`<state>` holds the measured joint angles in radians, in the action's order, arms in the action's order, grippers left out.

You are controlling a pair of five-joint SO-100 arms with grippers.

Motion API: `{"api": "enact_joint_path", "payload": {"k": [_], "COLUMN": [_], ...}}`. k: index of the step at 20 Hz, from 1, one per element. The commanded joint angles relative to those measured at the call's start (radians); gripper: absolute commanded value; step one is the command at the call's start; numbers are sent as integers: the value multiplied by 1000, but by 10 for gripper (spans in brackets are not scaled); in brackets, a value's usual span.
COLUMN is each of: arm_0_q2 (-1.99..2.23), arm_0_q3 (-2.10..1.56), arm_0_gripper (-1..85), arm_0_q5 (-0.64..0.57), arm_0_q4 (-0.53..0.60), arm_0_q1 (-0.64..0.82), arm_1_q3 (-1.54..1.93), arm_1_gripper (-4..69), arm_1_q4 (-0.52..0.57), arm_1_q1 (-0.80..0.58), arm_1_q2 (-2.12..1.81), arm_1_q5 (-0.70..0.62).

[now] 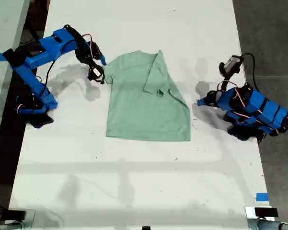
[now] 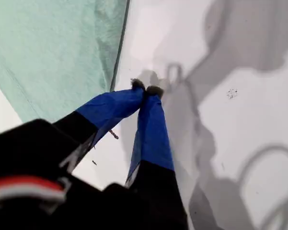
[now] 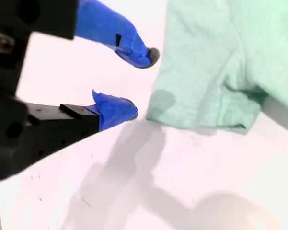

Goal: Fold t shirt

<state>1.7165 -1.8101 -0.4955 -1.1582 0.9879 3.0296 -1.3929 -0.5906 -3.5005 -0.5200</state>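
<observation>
Lying flat in the middle of the white tabletop (image 1: 134, 182), the small pale mint-green short-sleeved cloth t-shirt (image 1: 144, 103) has its collar toward the far edge in the exterior view and its hem toward the near edge, so its long axis runs from far to near. The sleeve on the exterior view's right is folded inward across the chest; the sleeve on the exterior view's left is spread out.

My second claw (image 3: 127, 81) hangs just beside that spread sleeve at the exterior view's left (image 1: 97, 73), with its blue-taped jaws parted narrowly and nothing between them. In the second wrist view the sleeve's hem (image 3: 201, 120) lies near the tips but apart from them.

My first claw (image 2: 146, 88) has its blue-taped tips pressed together on nothing, over bare tabletop just beside the shirt's side edge (image 2: 116, 62). In the exterior view it belongs to the folded blue arm (image 1: 249, 110) at the right, with the claw (image 1: 203, 101) near the shirt's edge on that side but not touching it.
</observation>
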Motion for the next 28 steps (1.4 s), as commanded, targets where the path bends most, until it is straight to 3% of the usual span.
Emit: {"api": "enact_joint_path", "payload": {"k": [1, 6, 8, 14, 19, 22, 26, 27, 28], "arm_0_q2": [-3, -508, -569, -414, -396, -382, -377, -385, -400], "arm_0_q3": [114, 296, 330, 408, 831, 848, 847, 842, 841], "arm_0_gripper": [155, 121, -4, -4, -4, -4, -4, 29, 159], "arm_0_q5": [-44, -135, -83, -5, -17, 14, -14, -32, -46], "arm_0_q4": [-6, 11, -14, -212, -380, -347, -147, -92, -44], "arm_0_q1": [-2, 8, -11, 5, -114, -196, -362, -399, -439], "arm_1_q3": [32, 31, 31, 29, 29, 29, 29, 29, 29], "arm_1_gripper": [11, 11, 11, 11, 11, 11, 11, 11, 11], "arm_1_q4": [-12, -15, -15, -17, -17, -17, -17, -17, -17], "arm_1_q1": [6, 12, 14, 15, 15, 14, 9, 12, 14], "arm_1_q2": [-9, -9, -9, -9, -9, -9, -9, -9, -9], "arm_1_q5": [0, 5, 5, 2, 0, 0, -2, 0, 2]}}
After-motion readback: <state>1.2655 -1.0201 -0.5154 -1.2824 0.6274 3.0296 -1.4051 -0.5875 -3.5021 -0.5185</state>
